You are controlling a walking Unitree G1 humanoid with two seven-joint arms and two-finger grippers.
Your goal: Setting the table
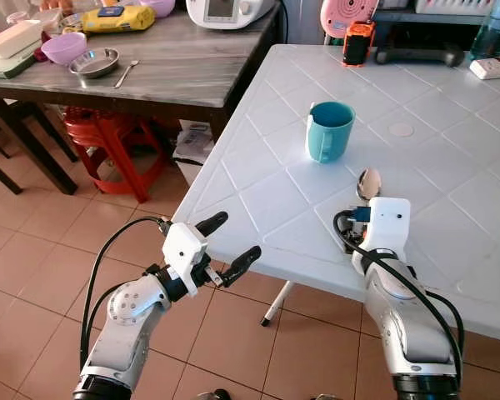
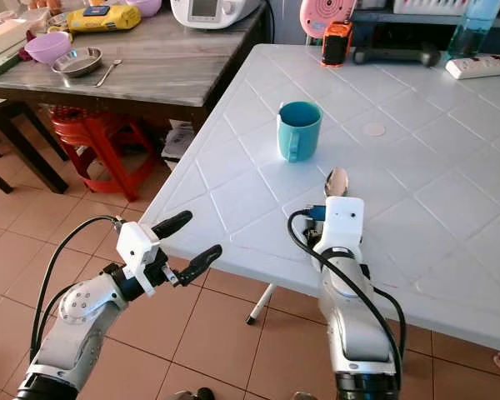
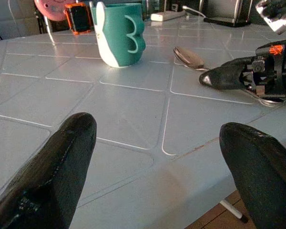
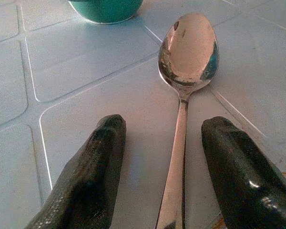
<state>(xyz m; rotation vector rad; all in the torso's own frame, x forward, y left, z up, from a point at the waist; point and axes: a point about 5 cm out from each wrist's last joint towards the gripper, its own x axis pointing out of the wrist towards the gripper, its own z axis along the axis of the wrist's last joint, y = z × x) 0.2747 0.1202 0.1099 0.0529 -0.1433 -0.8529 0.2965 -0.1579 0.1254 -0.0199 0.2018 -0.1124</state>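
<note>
- Shiny metal spoon (image 4: 186,71) lies flat on the white, diamond-grooved plastic tabletop (image 1: 258,200), near the glossy teal mug (image 1: 328,131).
- Right tool (image 4: 164,167) open, black fingers straddling the spoon's handle.
- Left tool (image 1: 227,243) open, off the tabletop's near-left edge.

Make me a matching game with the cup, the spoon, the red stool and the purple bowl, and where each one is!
Things:
1. teal cup
2. spoon
3. red stool
4. purple bowl

Places:
A. under the dark wooden table
B. lying between the right gripper's open fingers
C. on the dark wooden table, beside a metal dish
D. standing upright on the white table

Pairs: 1-D, 2-B, 3-A, 4-C
</note>
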